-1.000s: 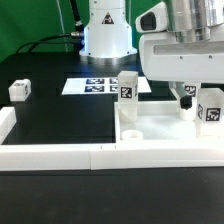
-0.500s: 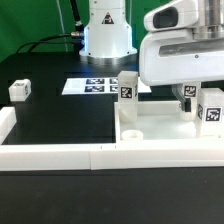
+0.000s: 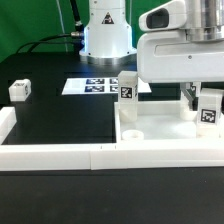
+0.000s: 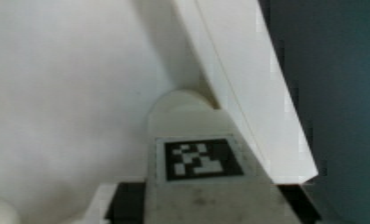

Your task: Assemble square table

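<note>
Ok, exterior view's left to right: loose white leg (image 3: 18, 90) lying alone; marker board (image 3: 98, 85), flat, printed with tags; second leg (image 3: 128, 89) upright at a corner of the white plastic tabletop (image 3: 160, 128), tag facing the camera. Far right: jaws clamped on a third tagged leg (image 3: 209, 110), slightly tilted, just beside the raised rim.
</note>
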Available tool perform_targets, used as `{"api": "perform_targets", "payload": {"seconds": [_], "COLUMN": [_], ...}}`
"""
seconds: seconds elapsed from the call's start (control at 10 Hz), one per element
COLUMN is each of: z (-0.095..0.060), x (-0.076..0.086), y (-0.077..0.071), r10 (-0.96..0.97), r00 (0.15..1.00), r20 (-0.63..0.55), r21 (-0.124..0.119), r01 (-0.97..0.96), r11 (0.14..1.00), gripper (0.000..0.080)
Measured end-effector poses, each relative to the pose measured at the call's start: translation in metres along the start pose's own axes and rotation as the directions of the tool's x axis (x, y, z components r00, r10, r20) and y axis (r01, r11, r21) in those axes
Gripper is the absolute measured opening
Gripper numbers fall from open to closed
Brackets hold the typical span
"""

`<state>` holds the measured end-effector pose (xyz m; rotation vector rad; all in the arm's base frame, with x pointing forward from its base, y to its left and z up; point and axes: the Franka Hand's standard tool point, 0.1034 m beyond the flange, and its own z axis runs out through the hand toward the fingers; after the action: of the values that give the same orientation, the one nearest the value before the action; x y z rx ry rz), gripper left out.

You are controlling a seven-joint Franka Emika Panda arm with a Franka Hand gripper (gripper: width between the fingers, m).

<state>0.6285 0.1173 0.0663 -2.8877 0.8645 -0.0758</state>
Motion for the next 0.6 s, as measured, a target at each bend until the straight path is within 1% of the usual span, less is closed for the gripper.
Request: {"api": "perform_targets", "payload": {"seconds": [0.1, 0.2, 0.3, 0.4, 0.5, 0.6], "z": [0.0001, 0.0011, 0.0021, 0.0021, 0.0025, 0.0024], "x": [-0.0008, -0.0049, -0.0028, -0.0004, -0.0004, 0.0], "y": [-0.0001, -0.0007, -0.0014, -0.0015, -0.0025, -0.0025], "r10": [0.089, 0.335, 0.543, 0.682, 0.789, 0.838], "r00": [0.996, 0.942, 0.839, 0.73, 0.611, 0.542], "r20": [0.003, 0.018, 0.023, 0.042, 0.06, 0.063], "r21": [-0.002, -0.024, -0.027, -0.025, -0.021, -0.024], "r01": [-0.089, -0.335, -0.542, -0.682, -0.79, -0.838], "r11": [0.996, 0.942, 0.84, 0.731, 0.613, 0.545], "gripper": [0.0294, 0.0294, 0.0294, 0.0293, 0.0294, 0.0294]}}
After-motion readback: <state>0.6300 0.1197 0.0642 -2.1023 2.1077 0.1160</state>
